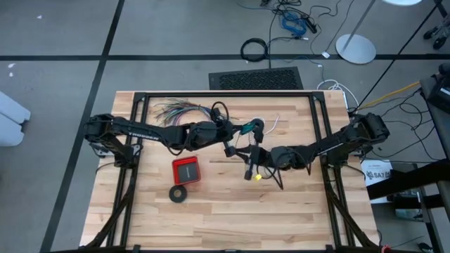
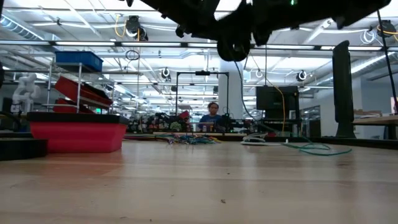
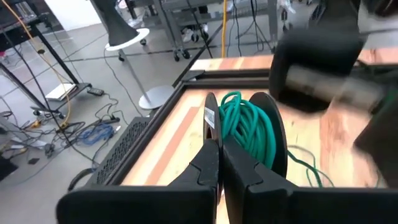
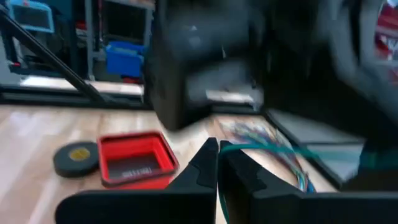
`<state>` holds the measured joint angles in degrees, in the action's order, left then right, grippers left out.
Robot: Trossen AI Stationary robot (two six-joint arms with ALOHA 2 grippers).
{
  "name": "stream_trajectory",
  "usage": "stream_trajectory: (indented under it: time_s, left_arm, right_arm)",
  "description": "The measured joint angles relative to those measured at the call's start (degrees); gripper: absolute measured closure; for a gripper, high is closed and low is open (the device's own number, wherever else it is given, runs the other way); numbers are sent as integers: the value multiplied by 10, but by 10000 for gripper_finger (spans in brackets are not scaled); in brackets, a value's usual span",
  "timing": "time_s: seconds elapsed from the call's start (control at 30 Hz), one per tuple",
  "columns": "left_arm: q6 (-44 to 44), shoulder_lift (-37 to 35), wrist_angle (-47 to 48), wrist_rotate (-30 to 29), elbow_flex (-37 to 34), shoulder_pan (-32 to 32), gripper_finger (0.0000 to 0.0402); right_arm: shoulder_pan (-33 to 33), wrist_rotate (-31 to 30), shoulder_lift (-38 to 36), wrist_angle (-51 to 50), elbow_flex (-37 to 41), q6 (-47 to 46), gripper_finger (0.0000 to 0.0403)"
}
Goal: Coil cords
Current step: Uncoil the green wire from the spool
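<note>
The teal-green wire is partly wound into a coil [image 3: 245, 124] between two black round plates, held up over the table's far middle [image 1: 247, 128]. My left gripper [image 3: 217, 149] is shut at the coil's edge. A loose run of the same wire [image 4: 267, 148] leads from the coil to my right gripper [image 4: 217, 149], which points toward the table's left and is shut just in front of the coil [image 1: 250, 160]. More teal wire [image 2: 317, 148] lies slack on the table. The thin white cord [image 1: 271, 121] lies on the wood behind the coil. My left gripper pinches between its two fingers the thin black plate with a white label [image 3: 209, 121] at the side of the teal coil, coming nearly level from the table's left. The coil stands on edge, lifted clear of the table. My right gripper pinches the loose teal wire [image 4: 249, 147] at its fingertips, level, from the table's right, fingers across the wire. The strand runs off sideways toward the coil, clear of the table.
A fanned bundle of many-coloured wires [image 1: 176, 111] lies at the far left. A red tray [image 1: 186, 171] and a black tape ring [image 1: 178, 193] sit left of the grippers. A small yellow piece [image 1: 258, 178] is on the right gripper. Bare wood lies along the near edge.
</note>
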<state>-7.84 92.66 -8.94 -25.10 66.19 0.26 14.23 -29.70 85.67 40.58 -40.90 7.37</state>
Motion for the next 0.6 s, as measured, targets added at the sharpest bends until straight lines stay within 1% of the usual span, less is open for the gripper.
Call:
stream_trajectory:
  time_s: [0.1, 0.23, 0.3, 0.37, 0.47, 0.53, 0.6]
  left_arm:
    - [0, 0, 15, -14, 0, 1, 397]
    - [0, 0, 25, -23, 0, 2, 397]
    - [0, 0, 23, -22, 0, 1, 397]
    - [0, 0, 20, -21, 0, 1, 397]
    - [0, 0, 13, -21, 0, 2, 397]
    - [-1, 0, 6, -21, 0, 2, 397]
    - [-1, 0, -6, -17, 0, 1, 397]
  right_arm:
    - [20, -45, -29, -24, -3, 33, 402]
    - [45, -179, -83, -93, -4, 77, 402]
    - [52, -231, -109, -132, -4, 77, 402]
    - [57, -271, -136, -197, -4, 49, 403]
    - [48, -284, -166, -315, -3, -40, 403]
    - [36, -268, -175, -387, -3, -107, 403]
    - [25, -239, -173, -442, -3, -162, 403]
